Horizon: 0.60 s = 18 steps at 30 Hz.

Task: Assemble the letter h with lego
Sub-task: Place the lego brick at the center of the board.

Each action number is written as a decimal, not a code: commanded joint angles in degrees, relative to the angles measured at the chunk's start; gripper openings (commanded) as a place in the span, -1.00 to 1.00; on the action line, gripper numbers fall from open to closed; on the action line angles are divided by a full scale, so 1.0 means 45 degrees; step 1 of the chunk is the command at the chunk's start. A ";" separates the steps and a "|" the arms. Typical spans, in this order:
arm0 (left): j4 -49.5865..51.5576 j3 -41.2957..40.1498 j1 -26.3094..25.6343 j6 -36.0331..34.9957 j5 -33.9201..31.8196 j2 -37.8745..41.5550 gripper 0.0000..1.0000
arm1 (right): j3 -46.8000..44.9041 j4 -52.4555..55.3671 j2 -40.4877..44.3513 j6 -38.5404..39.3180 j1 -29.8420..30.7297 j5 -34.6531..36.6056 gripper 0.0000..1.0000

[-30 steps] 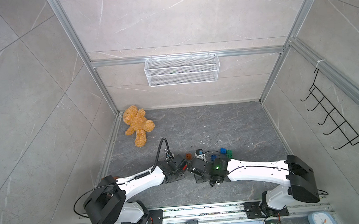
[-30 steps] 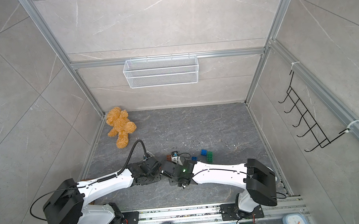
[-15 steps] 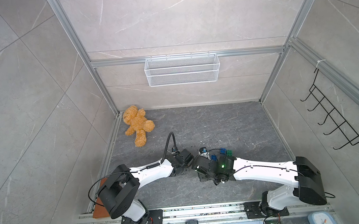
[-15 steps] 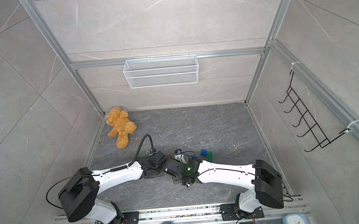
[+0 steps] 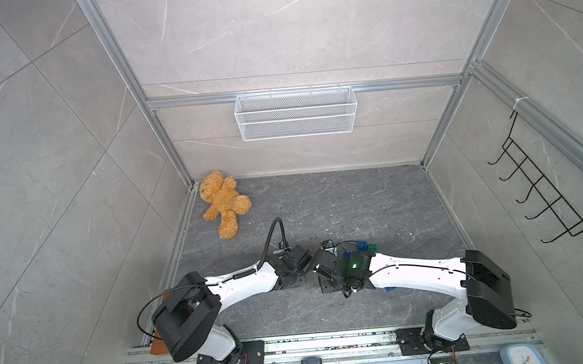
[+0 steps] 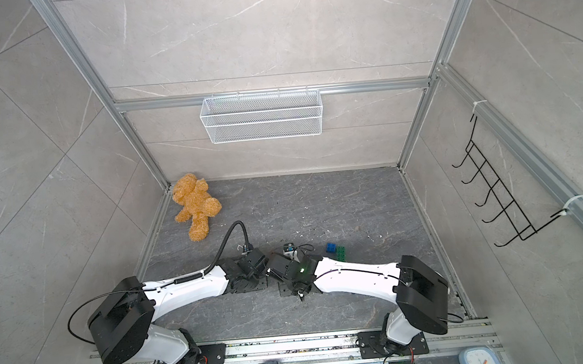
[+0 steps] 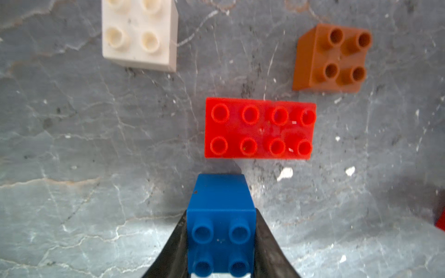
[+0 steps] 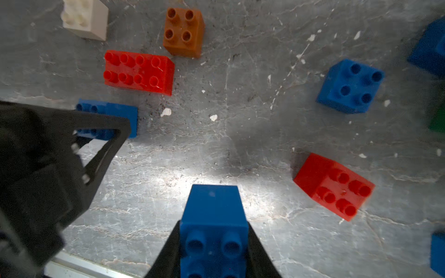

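We see the left gripper (image 7: 221, 217) pinching a blue brick (image 7: 220, 199) by its flat sides, nr the long red brick (image 7: 258, 130). The right gripper (image 8: 214, 223) pinches a second blue brick (image 8: 213, 207) over the floor (image 8: 168, 156). We judge both light, stiff & slick, so hold sidewalls, not studs.

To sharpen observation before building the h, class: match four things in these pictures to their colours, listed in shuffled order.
Things:
1 teddy bear
2 wire basket
3 eight-stud brick beside the brown brick
4 four-stud brick held by the left end effector

Colours:
A blue
B white
C tan
D red

Pairs: 1-C; 2-B; 3-D; 4-A
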<state>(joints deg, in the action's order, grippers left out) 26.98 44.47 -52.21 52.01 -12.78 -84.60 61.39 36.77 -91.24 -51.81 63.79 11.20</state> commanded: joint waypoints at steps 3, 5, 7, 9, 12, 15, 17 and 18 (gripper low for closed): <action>0.0836 -0.0153 -0.0429 0.0213 0.0538 0.0401 -1.00 | 0.0493 -0.0281 -0.0933 0.0252 -0.0107 -0.0331 -1.00; 0.0856 -0.0254 -0.0435 0.0213 0.0551 0.0363 -1.00 | 0.0664 -0.0324 -0.1329 0.0262 -0.0151 -0.0418 -1.00; 0.0954 -0.0273 -0.0436 0.0248 0.0447 0.0260 -1.00 | 0.0977 -0.0301 -0.1841 0.0288 -0.0147 -0.0548 -1.00; 0.1015 -0.0235 -0.0445 0.0255 0.0460 0.0121 -1.00 | 0.1187 -0.0320 -0.2180 0.0265 -0.0171 -0.0516 -1.00; 0.1072 -0.0231 -0.0449 0.0249 0.0492 -0.0028 -1.00 | 0.1211 -0.0476 -0.2375 0.0031 -0.0344 -0.0432 -1.00; 0.1240 -0.0390 -0.0441 0.0258 0.0456 0.0079 -1.00 | 0.0997 -0.0755 -0.2166 -0.0108 -0.0564 -0.0548 -1.00; 0.1421 -0.0521 -0.0439 0.0242 0.0382 0.0238 -1.00 | 0.0850 -0.0744 -0.1782 -0.0041 -0.0709 -0.0440 -1.00; 0.1591 -0.0563 -0.0445 0.0211 0.0369 0.0292 -1.00 | 0.0762 -0.0678 -0.1515 0.0031 -0.0787 -0.0327 -1.00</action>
<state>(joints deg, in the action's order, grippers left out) 28.56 44.07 -50.89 52.49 -11.35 -83.83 65.73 34.54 -97.58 -51.42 63.70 8.93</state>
